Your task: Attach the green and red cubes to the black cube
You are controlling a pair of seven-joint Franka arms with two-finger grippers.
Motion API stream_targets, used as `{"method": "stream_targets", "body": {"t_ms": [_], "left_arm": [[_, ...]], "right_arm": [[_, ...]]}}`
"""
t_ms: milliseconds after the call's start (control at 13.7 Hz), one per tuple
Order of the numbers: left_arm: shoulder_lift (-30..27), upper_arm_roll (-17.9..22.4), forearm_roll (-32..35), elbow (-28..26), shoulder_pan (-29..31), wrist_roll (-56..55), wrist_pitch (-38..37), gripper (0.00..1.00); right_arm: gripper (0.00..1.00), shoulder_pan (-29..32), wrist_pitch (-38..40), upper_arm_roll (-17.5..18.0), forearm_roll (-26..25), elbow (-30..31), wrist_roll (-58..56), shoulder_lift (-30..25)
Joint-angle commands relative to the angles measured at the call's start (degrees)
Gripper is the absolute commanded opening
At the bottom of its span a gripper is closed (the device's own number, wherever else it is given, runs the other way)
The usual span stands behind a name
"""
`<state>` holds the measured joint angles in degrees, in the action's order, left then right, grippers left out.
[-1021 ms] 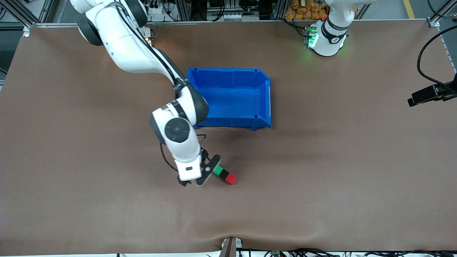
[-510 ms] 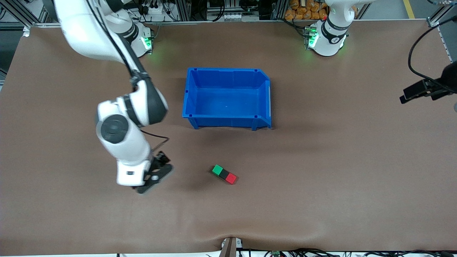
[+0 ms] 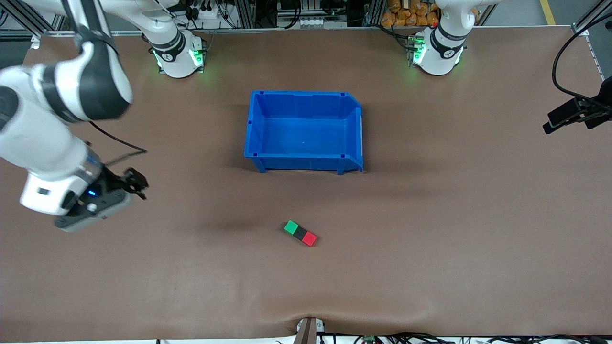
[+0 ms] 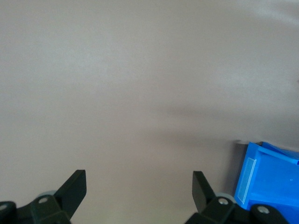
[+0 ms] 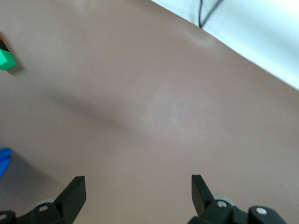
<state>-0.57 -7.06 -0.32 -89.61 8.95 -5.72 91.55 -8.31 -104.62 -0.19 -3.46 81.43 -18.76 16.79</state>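
The green cube (image 3: 290, 227), black cube (image 3: 300, 233) and red cube (image 3: 310, 238) lie touching in one short slanted row on the brown table, black in the middle, nearer the front camera than the blue bin (image 3: 306, 129). My right gripper (image 5: 138, 184) hangs open and empty over bare table toward the right arm's end, well away from the row. In the right wrist view only the green cube (image 5: 7, 58) shows clearly, at the frame's edge. My left gripper (image 4: 138, 179) is open and empty over bare table at the left arm's end.
The blue bin is empty and stands at the table's middle; its corner shows in the left wrist view (image 4: 268, 177). A black part of the left arm with a cable (image 3: 573, 114) juts in at the left arm's end. The table's edge shows (image 5: 243, 42).
My right arm has swung away from the green end of the row toward its own end of the table, gripper open. The three cubes have stayed put, joined.
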Motion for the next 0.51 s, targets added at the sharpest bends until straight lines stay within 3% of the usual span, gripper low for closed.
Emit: {"method": "stream_targets", "body": {"t_ms": [0,292,438], "left_arm": [[0.0,-0.5,-0.9,0.5,-0.1,1.2,0.3,1.00],[0.0,-0.7,-1.0,0.6,-0.2,1.2,0.3,1.00],[0.0,-0.7,-1.0,0.5,-0.2,1.2,0.3,1.00]], "right_arm": [[1.00,3.5,5.0,0.8,2.1,3.2,2.0,-5.9],[1.00,4.3,15.3,0.9,2.2,3.3,14.6,-11.5],[1.00,6.1,16.7,0.9,2.2,3.3,15.5,-13.3]]}}
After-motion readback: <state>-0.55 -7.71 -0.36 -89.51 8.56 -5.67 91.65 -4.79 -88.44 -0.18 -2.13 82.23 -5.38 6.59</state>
